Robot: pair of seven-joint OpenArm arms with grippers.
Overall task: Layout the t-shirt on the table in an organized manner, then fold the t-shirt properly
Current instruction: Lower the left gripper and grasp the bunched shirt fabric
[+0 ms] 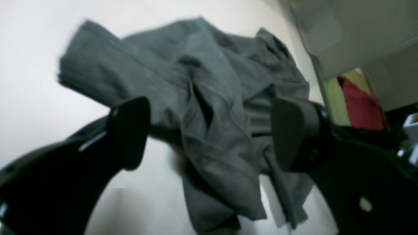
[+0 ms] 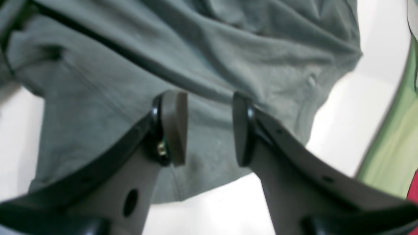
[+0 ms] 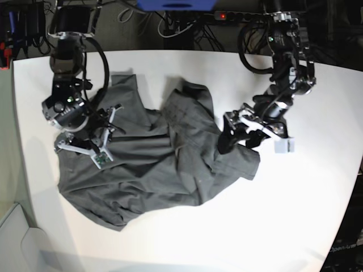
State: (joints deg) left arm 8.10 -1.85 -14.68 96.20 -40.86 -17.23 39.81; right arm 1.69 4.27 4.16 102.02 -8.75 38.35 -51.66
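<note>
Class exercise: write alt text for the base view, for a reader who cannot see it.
A crumpled dark grey t-shirt lies on a white table, a robot arm at each end. The left gripper is at its sleeve; the right gripper is over the other end.

A robotics lab: two black robot arms (image 3: 283, 85) mounted at a white table (image 3: 317, 215), with tangled cables (image 3: 170, 25) and a blue object behind.

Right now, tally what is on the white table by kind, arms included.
t-shirt: 1, dark grey, crumpled
robot arms over the table: 2, the left gripper and the right gripper
Total: 3
</note>
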